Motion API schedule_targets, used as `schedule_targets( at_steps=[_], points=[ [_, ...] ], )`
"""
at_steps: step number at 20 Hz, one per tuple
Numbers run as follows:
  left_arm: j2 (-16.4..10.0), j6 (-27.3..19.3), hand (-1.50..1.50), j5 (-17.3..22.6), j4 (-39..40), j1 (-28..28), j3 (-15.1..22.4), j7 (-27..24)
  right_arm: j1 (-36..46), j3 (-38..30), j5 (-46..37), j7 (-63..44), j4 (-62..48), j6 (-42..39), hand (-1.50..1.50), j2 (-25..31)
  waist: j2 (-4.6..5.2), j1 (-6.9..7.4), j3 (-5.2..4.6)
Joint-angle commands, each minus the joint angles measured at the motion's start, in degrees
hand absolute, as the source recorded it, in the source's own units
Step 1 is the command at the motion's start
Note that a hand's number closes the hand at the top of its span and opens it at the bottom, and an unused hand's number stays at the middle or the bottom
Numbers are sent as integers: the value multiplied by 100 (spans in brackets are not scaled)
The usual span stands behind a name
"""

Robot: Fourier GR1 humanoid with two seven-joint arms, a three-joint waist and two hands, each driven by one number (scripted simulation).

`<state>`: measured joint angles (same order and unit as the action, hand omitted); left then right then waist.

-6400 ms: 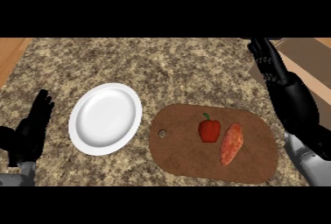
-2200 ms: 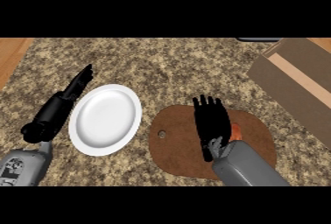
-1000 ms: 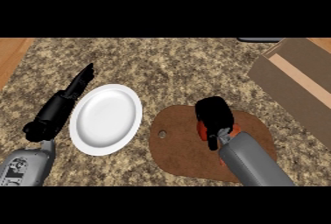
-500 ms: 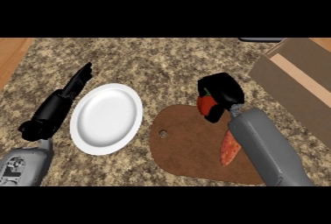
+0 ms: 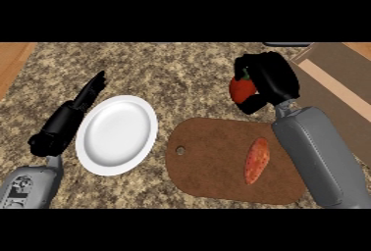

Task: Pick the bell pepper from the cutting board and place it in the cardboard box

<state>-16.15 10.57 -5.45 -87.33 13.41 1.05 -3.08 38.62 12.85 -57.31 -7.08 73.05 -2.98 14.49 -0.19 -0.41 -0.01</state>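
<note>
My right hand point(image 5: 272, 78) is curled round the red bell pepper point(image 5: 241, 89), holding it above the counter just beyond the far edge of the brown cutting board point(image 5: 210, 166). The pepper's green stem points up and most of its right side is hidden by the fingers. The cardboard box point(image 5: 337, 93) lies open at the right edge, to the right of the hand. My left hand point(image 5: 72, 115) rests at the left with straight fingers, beside the white plate.
An orange sweet potato point(image 5: 256, 160) lies on the cutting board, next to my right forearm point(image 5: 319, 157). A white plate point(image 5: 117, 134) sits left of the board. The speckled stone counter point(image 5: 174, 68) stretches behind them.
My right hand closed on the bell pepper, lifted it off the cutting board and carried it up and toward the far right. The left hand has moved closer to the plate.
</note>
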Motion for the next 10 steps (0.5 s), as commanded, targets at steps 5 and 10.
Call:
schedule_targets(
  at_steps=[5,10],
  points=[
    [99,-125,0,-131,-66,-101,36,29,241,-1579,489,-1306,827,183,150,245,-15,-62,1],
    [-131,222,0,101,-500,-425,-113,-23,556,-2322,553,-1329,114,287,150,807,18,107,2]
  ],
)
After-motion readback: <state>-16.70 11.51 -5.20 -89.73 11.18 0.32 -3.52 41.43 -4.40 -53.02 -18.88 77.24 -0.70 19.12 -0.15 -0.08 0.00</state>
